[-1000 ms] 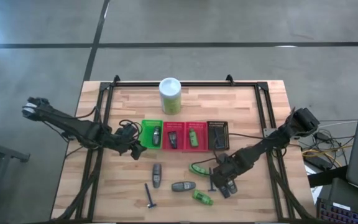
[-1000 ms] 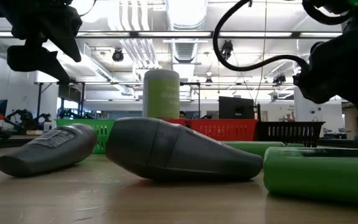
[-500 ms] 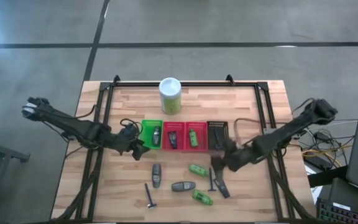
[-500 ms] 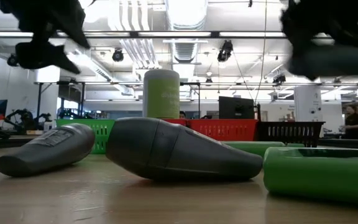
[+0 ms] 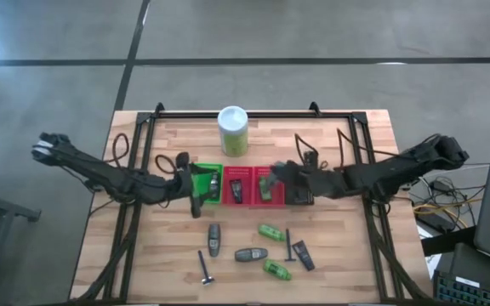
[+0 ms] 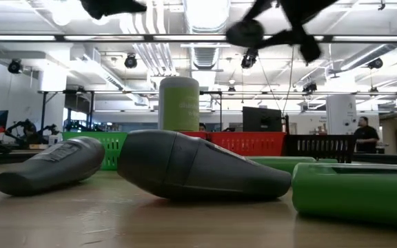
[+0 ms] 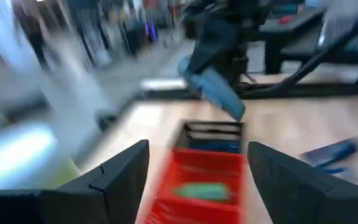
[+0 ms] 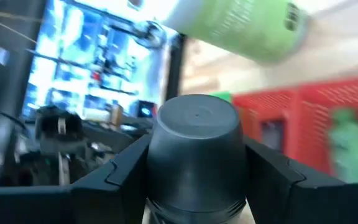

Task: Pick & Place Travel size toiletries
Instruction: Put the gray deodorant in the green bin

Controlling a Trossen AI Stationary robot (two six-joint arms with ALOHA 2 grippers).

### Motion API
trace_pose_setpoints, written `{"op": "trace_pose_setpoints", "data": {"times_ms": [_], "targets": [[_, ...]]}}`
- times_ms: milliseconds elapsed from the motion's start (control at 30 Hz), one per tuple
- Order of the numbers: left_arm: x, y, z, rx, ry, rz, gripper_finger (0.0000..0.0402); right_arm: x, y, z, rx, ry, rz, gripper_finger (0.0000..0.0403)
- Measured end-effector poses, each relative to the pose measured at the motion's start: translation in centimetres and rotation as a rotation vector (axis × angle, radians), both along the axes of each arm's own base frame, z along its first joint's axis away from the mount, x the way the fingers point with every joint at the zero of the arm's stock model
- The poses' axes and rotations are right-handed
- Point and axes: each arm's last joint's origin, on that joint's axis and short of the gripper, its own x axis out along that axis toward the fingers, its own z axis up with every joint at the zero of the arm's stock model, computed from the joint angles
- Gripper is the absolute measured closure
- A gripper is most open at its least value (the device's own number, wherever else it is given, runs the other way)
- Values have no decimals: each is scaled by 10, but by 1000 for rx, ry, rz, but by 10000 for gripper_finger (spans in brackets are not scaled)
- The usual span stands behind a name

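The right gripper (image 5: pixel 277 172) was near the middle of the high view, above the red baskets (image 5: pixel 253 185). It squeezed a dark grey bottle (image 8: pixel 194 152) between its fingers (the round cap faced the wrist camera). The left gripper (image 5: pixel 196 191) hung with fingers spread, beside the green basket (image 5: pixel 203 177). More small bottles (image 5: pixel 247 253) lay lower down on the wooden table (image 5: pixel 347 263).

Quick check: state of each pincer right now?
Left pincer: open, empty, by the green basket.
Right pincer: shut on a grey bottle, above the red baskets.
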Motion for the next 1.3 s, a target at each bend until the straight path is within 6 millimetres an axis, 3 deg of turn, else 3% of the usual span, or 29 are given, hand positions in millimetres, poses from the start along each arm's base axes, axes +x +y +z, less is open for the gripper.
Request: {"op": "trace_pose_setpoints", "data": {"times_ms": [100,233,400,600,900,1300], "targets": [[8,-1,0,198,30,21,124,15,-13,0,-24,-67,-41,207],[20,-1,-4,242,18,73,124,32,-27,-2,-48,-160,-86,207],[39,-1,-16,160,-23,112,124,48,-37,-2,-91,-232,-112,207],[53,3,-26,89,-67,183,124,68,-35,6,-134,-223,-99,207],[54,18,-22,-131,-188,276,124,91,-31,22,-196,-226,-54,207],[55,21,-21,-138,-190,234,130,112,-28,17,-175,-223,-1,205]]}}
